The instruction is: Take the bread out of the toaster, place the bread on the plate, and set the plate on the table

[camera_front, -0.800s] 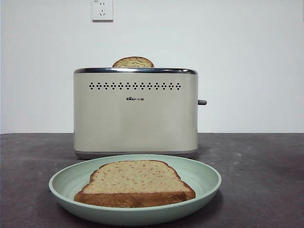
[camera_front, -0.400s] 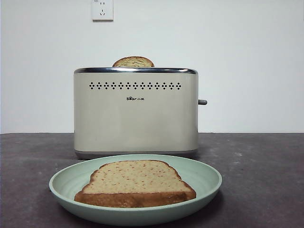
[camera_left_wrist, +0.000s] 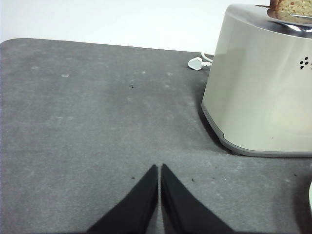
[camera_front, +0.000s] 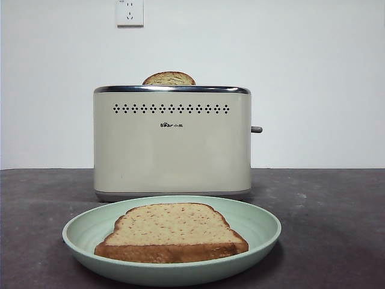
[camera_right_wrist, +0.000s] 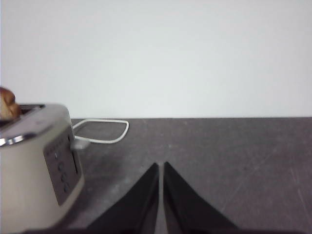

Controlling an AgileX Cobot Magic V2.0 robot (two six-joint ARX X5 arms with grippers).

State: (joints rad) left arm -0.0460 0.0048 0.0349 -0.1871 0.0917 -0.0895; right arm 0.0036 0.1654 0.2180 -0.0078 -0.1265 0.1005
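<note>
Tan, flecked wholemeal bread [camera_front: 171, 232] lies flat in the round mint-green plate [camera_front: 264, 226], which rests on the dark grey matte table [camera_front: 328, 198] just before the boxy cream toaster [camera_front: 171, 144]; every step looks complete. Left gripper [camera_left_wrist: 159, 168] and right gripper [camera_right_wrist: 160, 165] hang pressed together, empty, apart from the plate; nothing remains but to retire.

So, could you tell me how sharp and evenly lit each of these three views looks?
Front view: sharp, even light, a soft shadow under the plate. Left wrist view: crisp on the table, with a bright sheen on the toaster top. Right wrist view: soft and hazy, the second slice blurred.
</note>
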